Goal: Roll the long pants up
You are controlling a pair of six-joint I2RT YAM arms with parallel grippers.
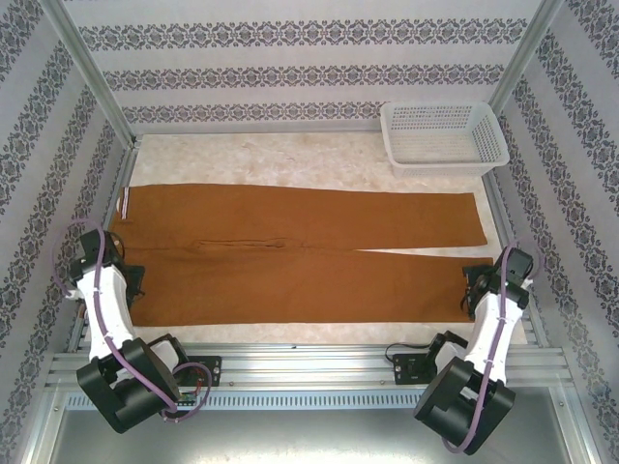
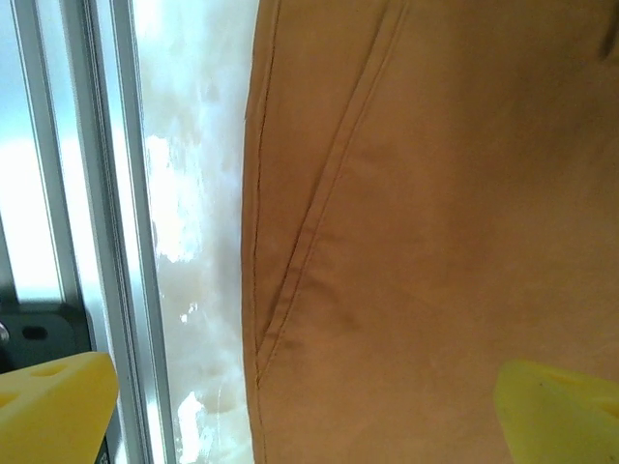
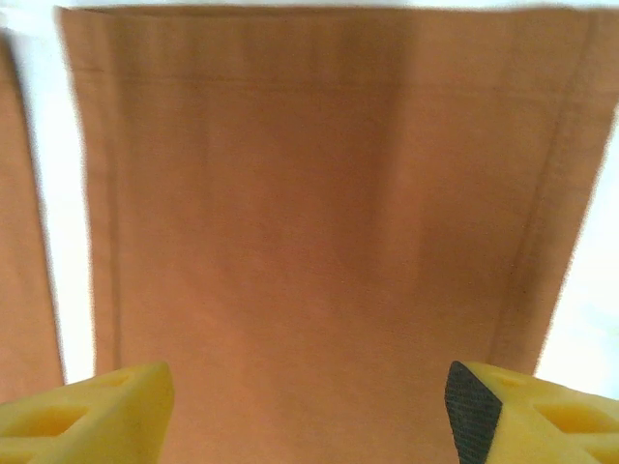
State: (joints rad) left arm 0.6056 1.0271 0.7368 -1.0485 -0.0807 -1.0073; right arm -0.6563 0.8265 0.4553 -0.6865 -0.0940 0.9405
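Long pants (image 1: pixel 309 256) lie flat on the table, lengthwise 9→3 o'clock in top view. Waistband w/ pale tag (image 1: pixel 124 203) at 9, cuffs at 3. Legs side by side, not stacked; a thin gap opens btw them toward 3.

R gripper (image 1: pixel 474 286) at 4 o'clock, over the near leg's cuff end. R wrist cam: fingers (image 3: pixel 92 416) stand apart, both over the leg, hem at 12 of that frame. No cloth pinched that I can see.

L gripper (image 1: pixel 133 280) at 8 o'clock, over the waist's near edge. L wrist cam: fingers (image 2: pixel 53 406) wide, pocket seam (image 2: pixel 319 222) running btw them, holding nothing.

Step, my read: take the near edge at both ends, likely to lay the near leg over the far one before rolling. To do well:
- catch both cloth layers at the hem
- lift both ends evenly so the leg doesn't skew
- keep seams aligned; a crooked start gives a coned roll

Surface: pale mottled mat (image 1: pixel 290 159), bare beyond the pants. White mesh basket (image 1: pixel 445 135) at 1 o'clock, well apart from the cloth. Alu rail (image 1: pixel 309 362) at 6. Patterned wallpaper on three sides.
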